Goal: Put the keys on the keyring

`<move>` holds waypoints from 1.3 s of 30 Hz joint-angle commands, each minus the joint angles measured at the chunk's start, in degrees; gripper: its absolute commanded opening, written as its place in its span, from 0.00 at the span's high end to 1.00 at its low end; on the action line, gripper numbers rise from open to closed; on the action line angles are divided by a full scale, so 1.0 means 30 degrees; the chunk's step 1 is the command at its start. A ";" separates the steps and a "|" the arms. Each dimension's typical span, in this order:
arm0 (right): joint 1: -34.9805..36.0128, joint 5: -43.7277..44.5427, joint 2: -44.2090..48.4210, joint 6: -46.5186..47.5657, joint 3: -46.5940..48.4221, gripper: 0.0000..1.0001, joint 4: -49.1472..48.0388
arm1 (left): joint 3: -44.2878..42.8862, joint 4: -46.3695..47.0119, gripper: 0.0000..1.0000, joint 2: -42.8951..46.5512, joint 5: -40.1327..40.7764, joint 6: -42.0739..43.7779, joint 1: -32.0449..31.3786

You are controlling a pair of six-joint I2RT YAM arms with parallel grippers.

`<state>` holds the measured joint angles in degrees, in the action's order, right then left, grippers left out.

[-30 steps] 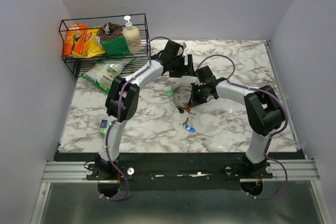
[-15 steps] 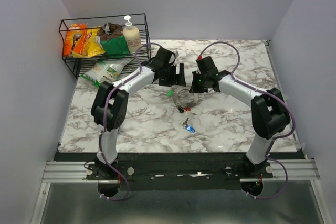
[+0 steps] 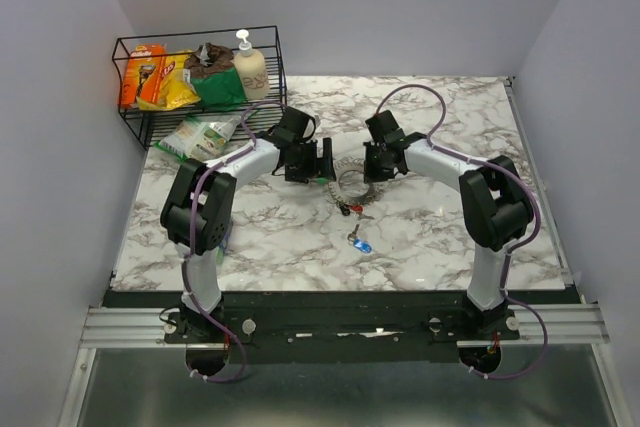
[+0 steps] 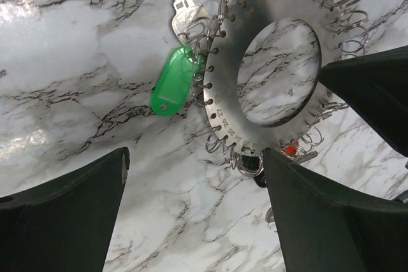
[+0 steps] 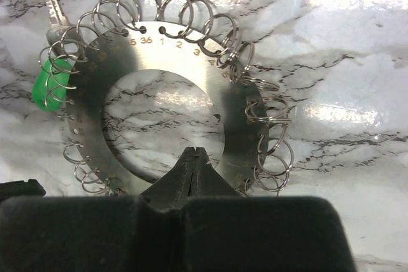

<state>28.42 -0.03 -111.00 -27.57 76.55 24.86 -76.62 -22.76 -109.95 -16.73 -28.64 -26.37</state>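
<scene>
Your green-tagged key (image 4: pixel 173 81) looks hooked on the keyring (image 4: pixel 223 93) between the spread, empty left gripper (image 4: pixel 194 164) and the pinched-together right gripper (image 5: pixel 197 152) (the blue-tagged key (image 3: pixel 361 245) lies loose in front of them).

Even white light from above; far view sharp, close edges soft.

In the top view the white marble table with grey veins (image 3: pixel 280 247) is bright and evenly lit, and the arms throw only weak, short shadows. In both wrist views the polished stone gives strong white glare patches. The flat silvery metal ring with small wire loops (image 5: pixel 159 49) is in sharp focus and shines, with a darker shade on its left part in the right wrist view. The left gripper (image 4: pixel 194 151) and the right gripper (image 5: pixel 194 151), close to the lens, are black, slightly blurred, without surface detail.
</scene>
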 commanded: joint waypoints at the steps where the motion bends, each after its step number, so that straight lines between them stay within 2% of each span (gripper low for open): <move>1: 0.0076 0.1328 -0.0382 -0.0330 0.0351 0.99 0.0502 | -0.0123 0.1231 0.05 -0.0585 -0.0721 -0.0384 -0.0087; 12: 0.0076 0.1974 0.0291 -0.0448 -0.1141 0.99 0.0561 | -0.1090 0.1991 0.05 -0.2488 -0.2010 -0.1584 -0.0496; 28: 0.0076 0.0802 0.1053 -0.0565 -0.2520 0.99 -0.0055 | -0.4926 0.1495 0.05 -0.4716 -0.2772 -0.1879 -0.1200; 32: 0.0047 0.1006 0.1491 -0.0419 -0.2170 0.99 -0.0055 | -0.5164 0.0588 0.05 -0.4396 -0.1750 -0.1323 -0.1200; 39: 0.0076 0.1505 0.3160 0.0049 -0.1611 0.99 0.0209 | -0.4579 -0.0820 0.04 -0.2376 0.1531 0.0083 -0.1054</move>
<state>28.42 3.57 -105.95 -28.45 70.43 24.21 -91.02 -21.34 -122.32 -19.18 -31.83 -29.39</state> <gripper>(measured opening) 0.012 0.957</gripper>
